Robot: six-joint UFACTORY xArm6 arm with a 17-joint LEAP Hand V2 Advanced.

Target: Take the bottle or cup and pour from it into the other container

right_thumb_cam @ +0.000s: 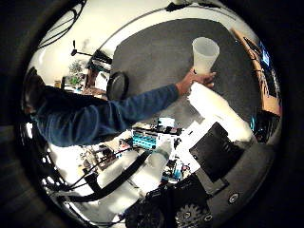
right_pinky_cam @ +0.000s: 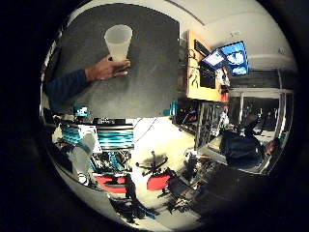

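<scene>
A translucent white plastic cup [right_pinky_cam: 118,42] stands upright on a dark grey table top [right_pinky_cam: 149,72]. A person's hand [right_pinky_cam: 108,68] in a blue sleeve [right_thumb_cam: 128,107] grips the cup at its base. My right hand [right_thumb_cam: 216,111] is apart from the cup and some way off the table, holding nothing. One white finger reaches out straight towards the cup, its tip near the person's hand. Black and geared parts of my hand show beside it. No bottle or second container shows in either view.
A dark round object [right_thumb_cam: 117,85] sits at the table's edge beside the person's arm. Past the table are a wooden board with tools [right_pinky_cam: 203,72], lit screens [right_pinky_cam: 234,57], and office chairs with red seats [right_pinky_cam: 159,181] on a pale floor.
</scene>
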